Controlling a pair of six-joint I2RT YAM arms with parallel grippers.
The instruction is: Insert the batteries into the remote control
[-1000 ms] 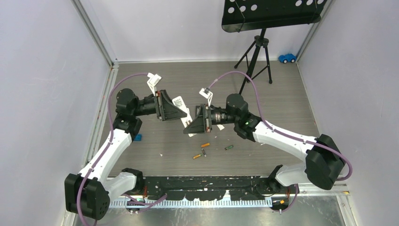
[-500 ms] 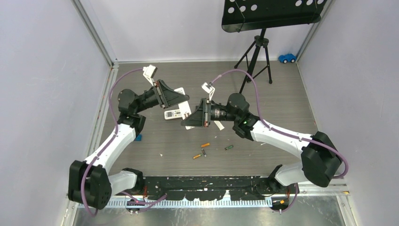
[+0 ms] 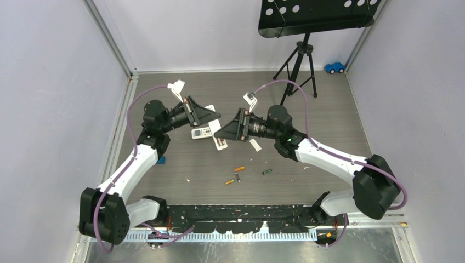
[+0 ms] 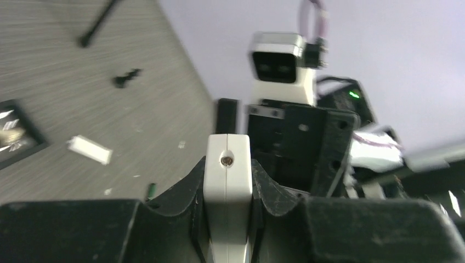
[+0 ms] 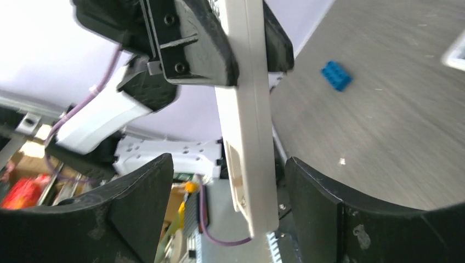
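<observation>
Both arms meet mid-cell above the tabletop (image 3: 340, 109), wrists facing each other.

The left fingers (image 4: 181, 192) are clenched on the remote control (image 4: 227, 181). They pinch its two broad faces, so the left wrist cam sees it edge-on w/ a screw in the end face. The remote is lifted off the tabletop.

The right fingers (image 5: 323, 213) are spread wide and grasp nothing.

My read: this is a handover or bracing setup. The left arm keeps the body steady and raised so the right arm can close on the free length, prob. to re-seat it back-side-up for loading.

In the right wrist cam the remote runs from the left fingers' clamp at the top straight down through the gap btw the right fingers. There's clear space to the pad on the picture's left. It sits much nearer the other pad, and the blur leaves me unable to tell if that one grazes it.

A shorter white remote (image 3: 202, 132) lies flat on the tabletop just beside the left fingers, unheld. A small white slab (image 3: 255, 145) lies under the right wrist.

The batteries (image 3: 239, 169) are four loose cells on the tabletop. They lie toward the arm bases from the right fingers, well apart from both pairs. None is loaded, so the task looks early.
</observation>
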